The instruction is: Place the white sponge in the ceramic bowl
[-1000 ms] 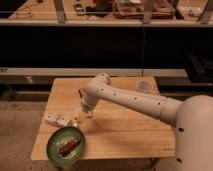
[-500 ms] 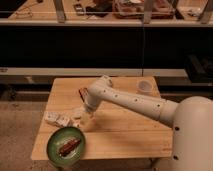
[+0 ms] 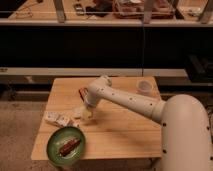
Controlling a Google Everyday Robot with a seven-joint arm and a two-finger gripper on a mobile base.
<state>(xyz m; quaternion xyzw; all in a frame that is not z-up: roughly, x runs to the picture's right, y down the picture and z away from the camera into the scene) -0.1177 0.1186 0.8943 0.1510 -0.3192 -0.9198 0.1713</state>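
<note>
Sitting nearest, at the front left of the light wooden counter (image 3: 120, 136): one wide, shallow, glossy green ceramic bowl (image 3: 54, 150), with a dark brown rectangular bar (image 3: 68, 146) lying inside it. Just behind the bowl: one long crinkled white packet (image 3: 56, 119). Right of the packet: the claw (image 3: 85, 113) of the white robot arm (image 3: 131, 100), low over the counter, fingers spread wide. One small flat off-white sponge (image 3: 88, 117) lies at its tips, outside the bowl; whether it is gripped cannot be told. Far right corner: one small pale beige cup (image 3: 144, 87).
</note>
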